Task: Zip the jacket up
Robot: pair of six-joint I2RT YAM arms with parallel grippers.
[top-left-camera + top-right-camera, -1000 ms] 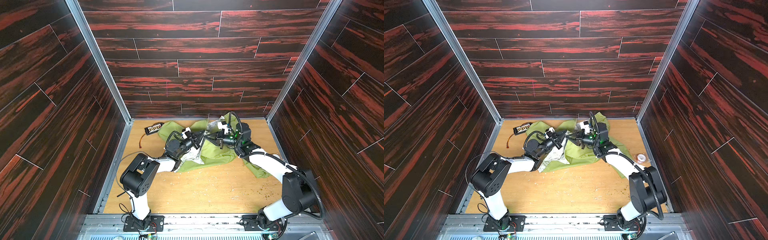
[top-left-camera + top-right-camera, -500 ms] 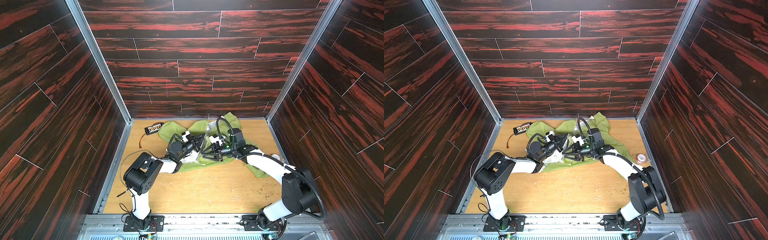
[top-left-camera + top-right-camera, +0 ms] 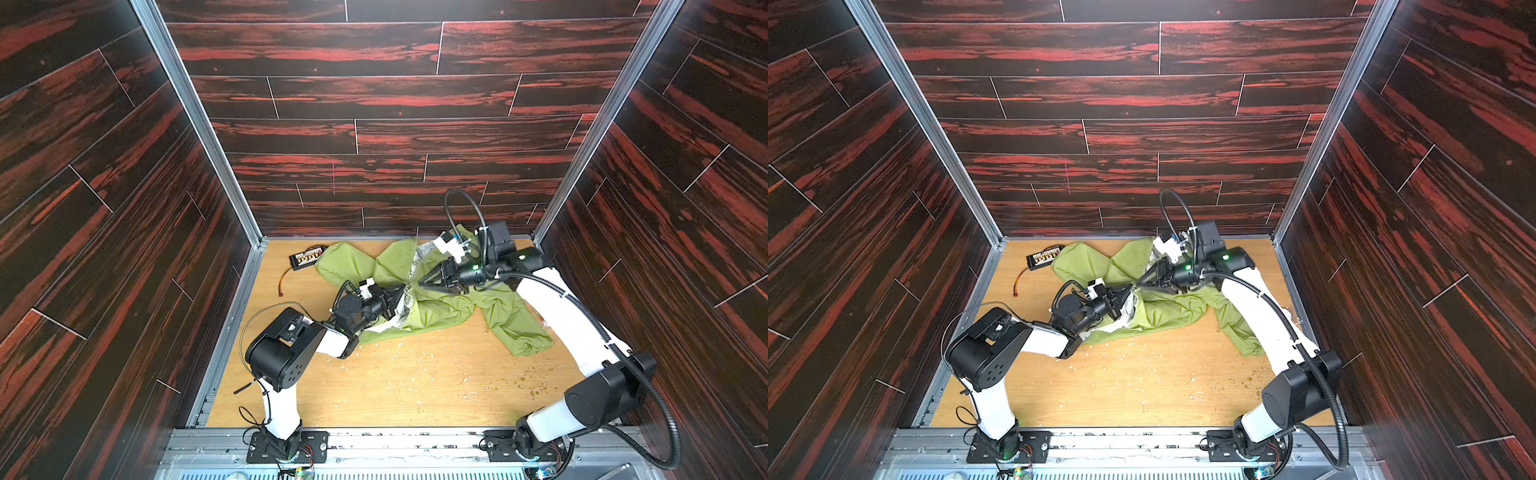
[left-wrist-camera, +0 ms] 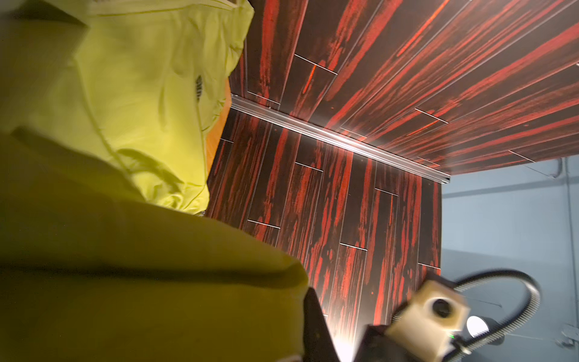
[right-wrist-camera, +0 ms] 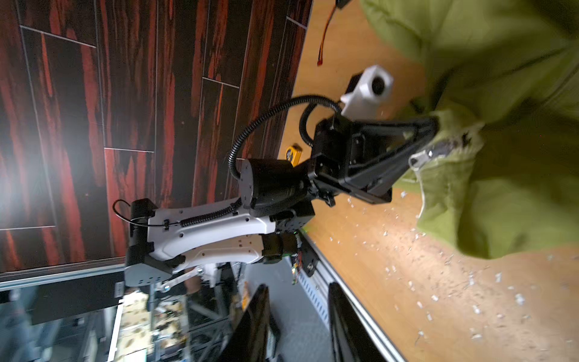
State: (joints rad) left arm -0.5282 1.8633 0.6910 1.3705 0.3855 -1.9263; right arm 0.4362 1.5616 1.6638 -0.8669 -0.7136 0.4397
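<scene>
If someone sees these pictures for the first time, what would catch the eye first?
An olive-green jacket lies crumpled at the far side of the wooden table. The left gripper is shut on its edge, and the right gripper hangs open close by. Dark red wood-grain walls enclose everything.

table's [image 3: 395, 374] near half open; jacket [image 3: 440, 309], black board [image 3: 306, 256] crowd far half.

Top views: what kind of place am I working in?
Likely a lab test booth: red-black wood-look walls on three sides, aluminium corner posts, and a scuffed light wooden tabletop.
</scene>
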